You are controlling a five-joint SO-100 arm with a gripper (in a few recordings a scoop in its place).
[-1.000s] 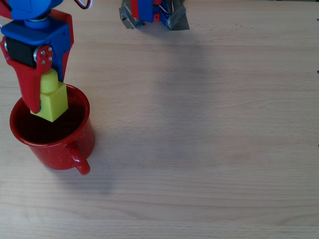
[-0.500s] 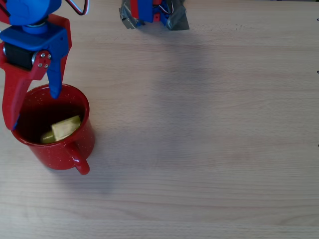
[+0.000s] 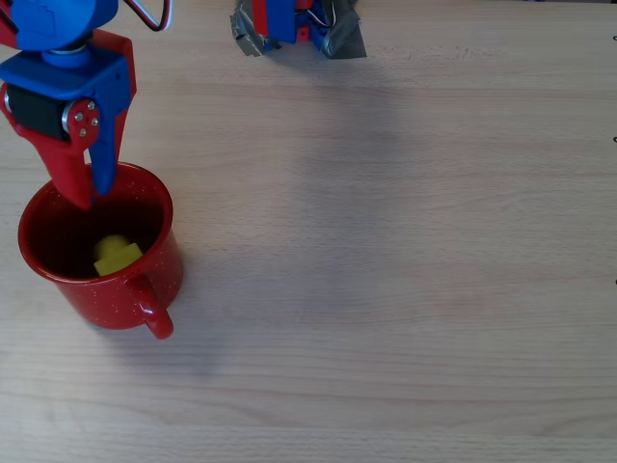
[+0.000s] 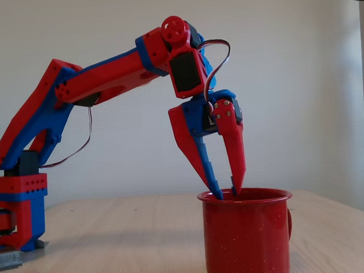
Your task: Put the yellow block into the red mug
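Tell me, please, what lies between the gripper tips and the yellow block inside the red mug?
Nothing: in the overhead view, just the dark inside of the red mug separates the gripper from the yellow block.

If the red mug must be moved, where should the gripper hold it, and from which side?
Probably the rim wall of the red mug, taken from above: it stands upright and open. The looped handle is the alternative, from the side. The yellow block lies inside, so keep it level.
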